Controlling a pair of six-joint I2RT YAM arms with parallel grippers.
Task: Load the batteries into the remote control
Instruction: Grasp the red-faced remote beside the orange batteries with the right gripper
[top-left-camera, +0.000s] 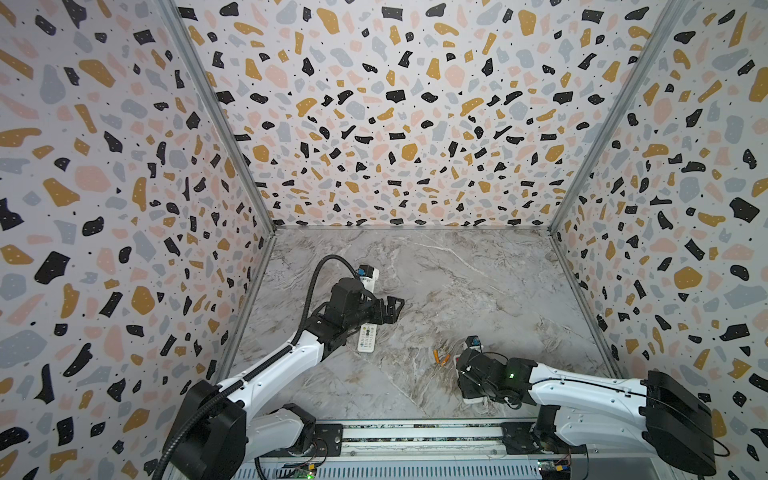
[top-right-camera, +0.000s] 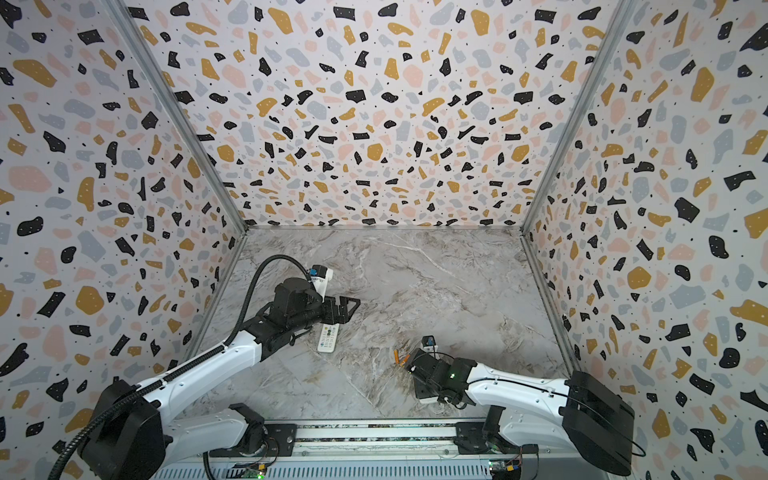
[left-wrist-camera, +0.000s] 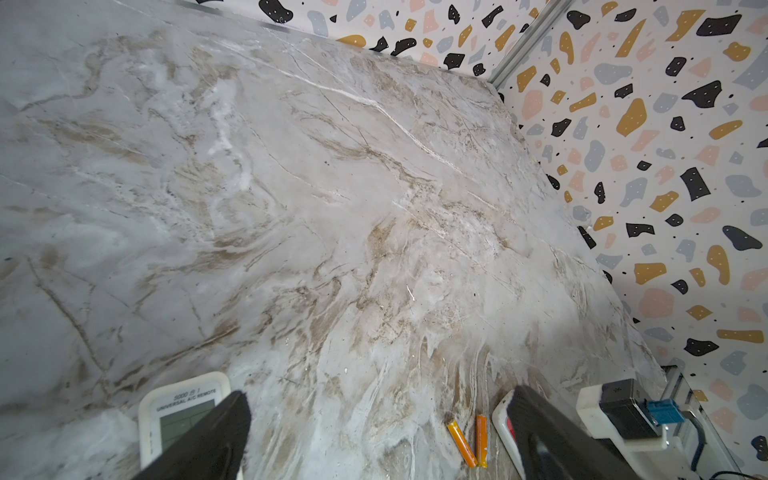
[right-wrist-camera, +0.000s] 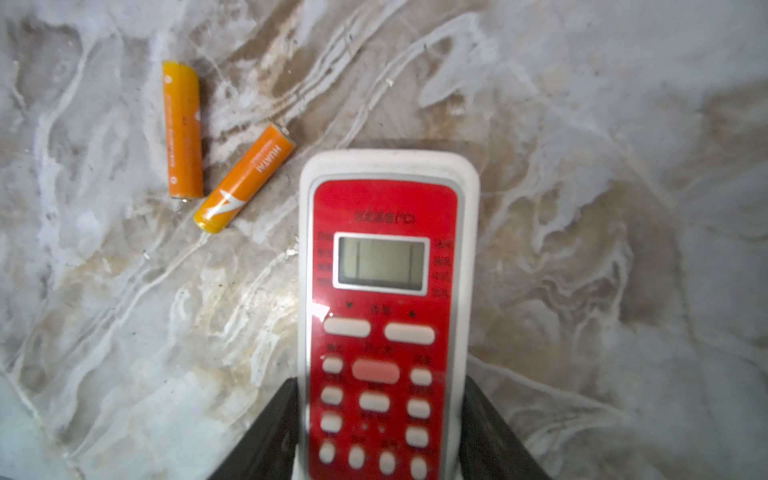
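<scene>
Right gripper (right-wrist-camera: 380, 382) first: the two black fingers (right-wrist-camera: 274, 432) sit flush against the long sides of the red remote (right-wrist-camera: 384, 266), one on each side, so I'm calling that clamped on it. The remote is face up, with its screen and buttons toward my wrist cam. The grip is down at the button end, and the screen end sticks out past my fingers. I honestly can't tell if it's resting on the marble table (right-wrist-camera: 623, 208) or lifted a bit.

Just off that screen end, to one side, are the two orange batteries (right-wrist-camera: 183, 129). Both lie loose on the table with nothing holding them. They make a sort of V: one straight, the other battery (right-wrist-camera: 245, 178) slanted, with their ends nearly meeting. I can't say whether they actually touch. In both top views they sit just left of my right wrist, in the near half of the table.

My left gripper (top-left-camera: 395, 309) is over on the other side, jaws spread wide with nothing between them, hanging above the marble. Under that arm lies the white remote (top-left-camera: 367, 338), face up and well apart from the batteries. Terrazzo-print walls (top-left-camera: 374, 124) box the table in on three sides.
</scene>
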